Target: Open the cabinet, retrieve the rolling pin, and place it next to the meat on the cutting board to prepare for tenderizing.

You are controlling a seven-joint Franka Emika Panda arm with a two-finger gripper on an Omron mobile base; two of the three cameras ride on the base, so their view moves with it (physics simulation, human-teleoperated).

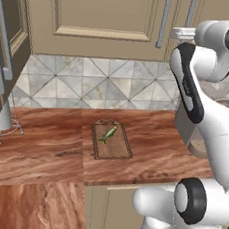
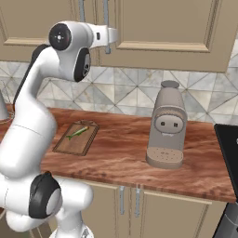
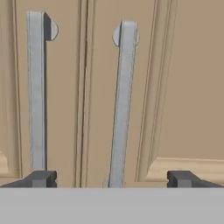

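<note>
1. Wide beige-tan wall cabinet with raised-panel doors: both doors closed, meeting at a central seam. Two long vertical silver bar handles, the left handle and the right handle, stand either side of that seam.
2. Two-finger gripper: raised in front of the cabinet doors, close to the handles. Dark fingertips spread wide; the right handle lies between them in the hand view. Nothing is held; contact with the handle cannot be told.
3. Small dark brown rectangular wooden cutting board lies flat on the reddish wood-grain counter, below the cabinet.
4. Small greenish-yellow fish-shaped meat rests on the board's far half, lying diagonally.
5. Grey-beige coffee machine stands on the counter, well to the right of the board.
6. Rolling pin: not seen.
</note>
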